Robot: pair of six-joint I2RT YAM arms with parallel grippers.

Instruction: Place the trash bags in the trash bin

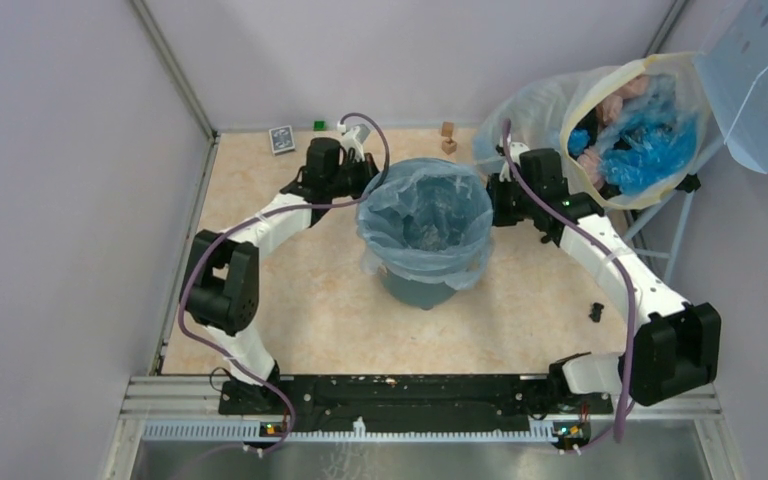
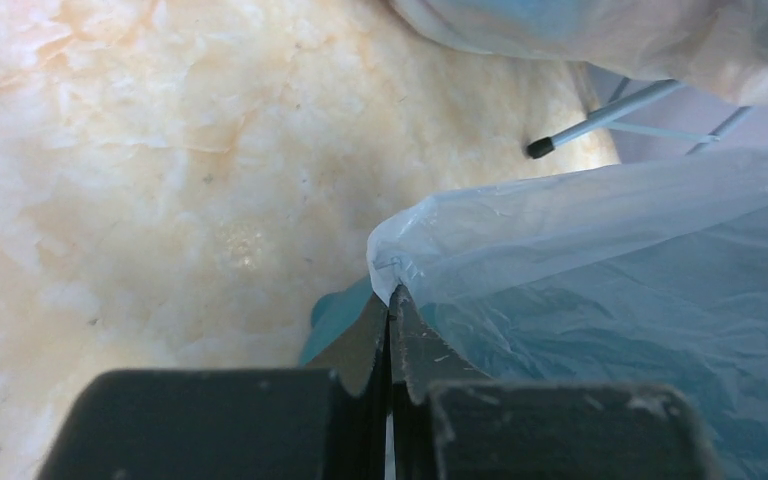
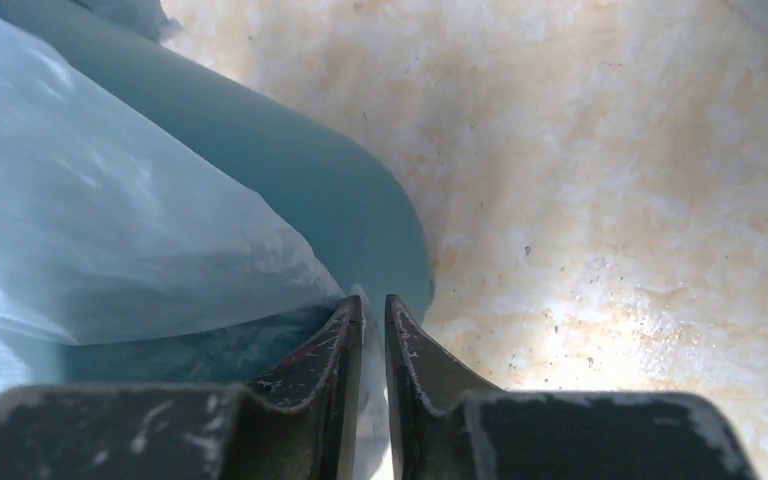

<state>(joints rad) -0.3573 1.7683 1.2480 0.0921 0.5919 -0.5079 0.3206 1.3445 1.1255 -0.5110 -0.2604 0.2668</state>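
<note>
The pale blue trash bag (image 1: 425, 215) lines the teal trash bin (image 1: 418, 290) at mid-table, its mouth spread open and folded over the rim. My left gripper (image 1: 365, 185) is shut on the bag's left edge; in the left wrist view the jaws (image 2: 391, 300) pinch the bag (image 2: 610, 260) above the bin's rim (image 2: 335, 315). My right gripper (image 1: 493, 200) is opening slightly at the bag's right edge; in the right wrist view the jaws (image 3: 372, 305) have a strip of the bag (image 3: 110, 240) between them beside the bin's wall (image 3: 340, 200).
A big cloudy-white sack (image 1: 625, 130) with blue and pink contents hangs on a stand at the back right. A card box (image 1: 281, 139), a green block (image 1: 319, 125) and two wooden blocks (image 1: 448, 137) lie along the back wall. A small black part (image 1: 596, 311) lies at the right.
</note>
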